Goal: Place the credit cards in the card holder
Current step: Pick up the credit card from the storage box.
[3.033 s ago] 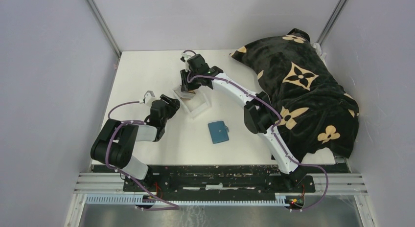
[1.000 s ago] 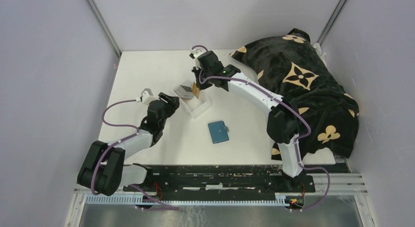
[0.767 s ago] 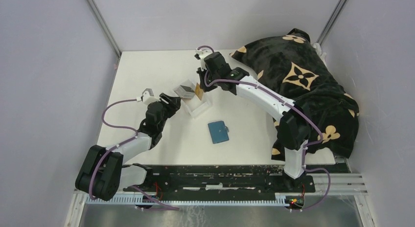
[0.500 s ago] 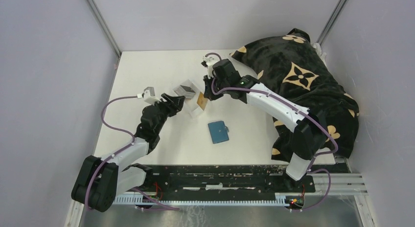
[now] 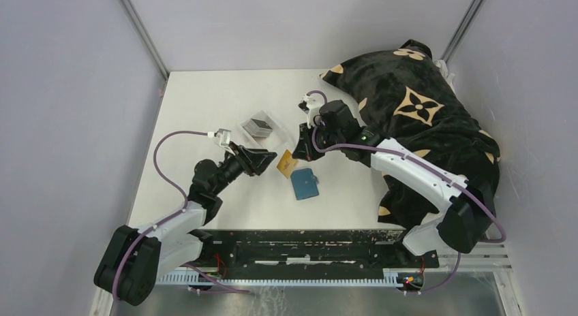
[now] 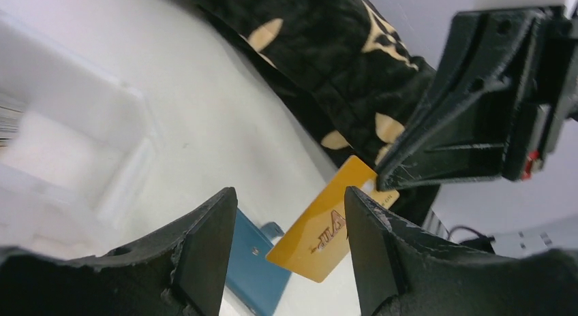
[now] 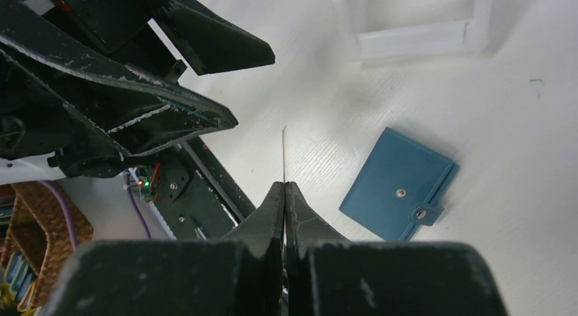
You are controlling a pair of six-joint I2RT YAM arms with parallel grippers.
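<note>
My right gripper (image 5: 300,151) is shut on one corner of a gold credit card (image 5: 287,163), which hangs tilted above the table. That card (image 6: 327,233) shows its face in the left wrist view and only its thin edge (image 7: 283,152) in the right wrist view. The teal card holder (image 5: 305,184) lies closed and flat just below and to the right of it, snap tab showing (image 7: 399,186). My left gripper (image 5: 267,159) is open, and the card sits just beyond its fingertips (image 6: 225,214). The other credit cards (image 5: 259,125) are stacked in the clear tray.
The clear plastic tray (image 7: 416,33) lies behind both grippers at the table's middle. A black blanket with gold flower marks (image 5: 416,125) covers the right side of the table. The black base rail (image 5: 300,244) runs along the near edge.
My right gripper has carried the gold card out of the tray, nearer and to the right, to beside the card holder. My open left gripper has reached right toward it.
</note>
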